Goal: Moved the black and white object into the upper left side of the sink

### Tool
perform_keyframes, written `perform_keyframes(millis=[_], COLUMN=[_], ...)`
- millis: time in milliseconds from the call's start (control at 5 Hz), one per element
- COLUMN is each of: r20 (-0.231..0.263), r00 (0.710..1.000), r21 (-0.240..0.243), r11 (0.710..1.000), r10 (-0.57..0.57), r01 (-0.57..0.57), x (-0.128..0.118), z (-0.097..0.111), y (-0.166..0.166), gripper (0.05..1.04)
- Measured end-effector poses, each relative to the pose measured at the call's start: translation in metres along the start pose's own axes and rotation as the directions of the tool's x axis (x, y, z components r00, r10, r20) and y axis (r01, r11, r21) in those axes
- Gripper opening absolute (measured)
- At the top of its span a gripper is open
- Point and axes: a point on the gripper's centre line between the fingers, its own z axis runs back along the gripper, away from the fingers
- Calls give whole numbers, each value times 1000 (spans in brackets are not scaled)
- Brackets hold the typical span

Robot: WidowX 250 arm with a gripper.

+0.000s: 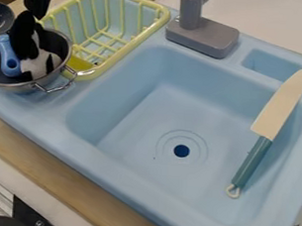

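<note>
Your pincer (37,13) hangs at the view's upper left, right above the black and white object (37,66), but you can't tell whether it is open, closed or gripping. That object sits in the pot (24,88), beside the yellow rack (141,43); your knife (277,111) slants across the sink's (129,125) right side.

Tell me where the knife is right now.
In the camera view, the knife lies along the right side of the sink, right of the drain, blade pointing up toward the small recess.
</note>
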Motion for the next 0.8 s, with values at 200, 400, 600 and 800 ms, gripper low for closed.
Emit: perform_keyframes(millis=[200,400,600,800], r20=[33,30,44,48], r00=[999,999,997,997], r21=[16,-9,-1,-3], r11=[999,999,998,998], r10=[28,44,64,66], r01=[-29,-44,-64,-66], x=[1,0,-2,-2], z=[-10,-12,-17,-18], y=[1,-1,0,0], gripper=[996,952,690,402])
